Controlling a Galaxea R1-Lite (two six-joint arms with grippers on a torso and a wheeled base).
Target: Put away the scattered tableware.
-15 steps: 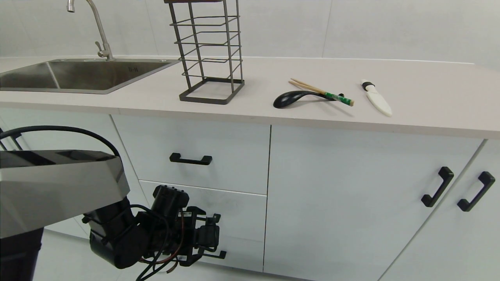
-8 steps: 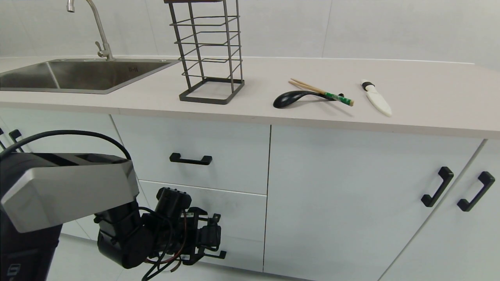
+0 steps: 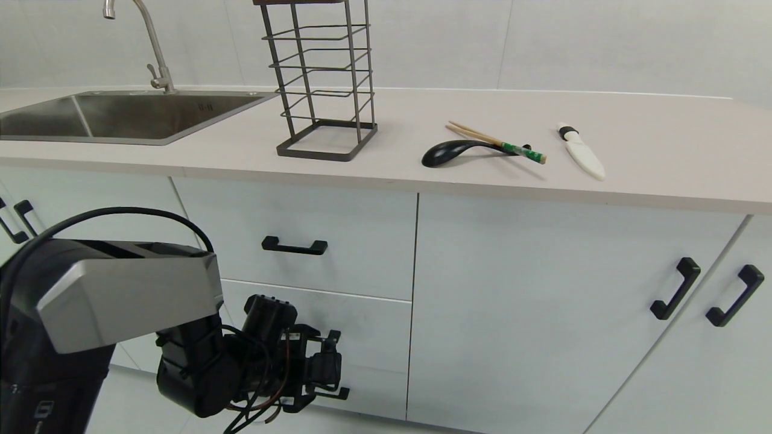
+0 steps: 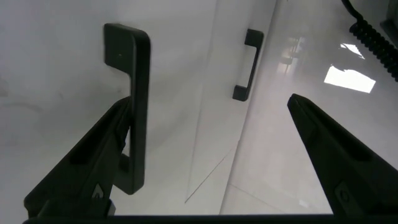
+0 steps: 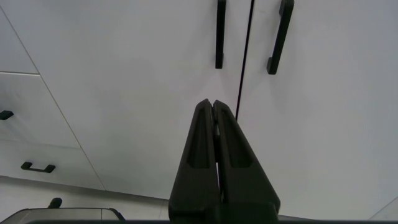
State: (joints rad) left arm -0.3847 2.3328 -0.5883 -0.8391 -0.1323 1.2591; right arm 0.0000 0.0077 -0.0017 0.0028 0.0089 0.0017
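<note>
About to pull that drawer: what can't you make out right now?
Head view: the left gripper hides most of the lower handle.
Left wrist view: cannot tell whether the finger touches that handle.
Head view: the upper edge cuts off the top of the rack.
Head view: the chopsticks cover part of the stem of the spoon.

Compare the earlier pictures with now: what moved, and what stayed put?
The left arm swung rightward and slightly lower; its open left gripper edged down beside the lower drawer handle, gripping nothing. The spoon, chopsticks, white knife and wire rack stayed put.
</note>
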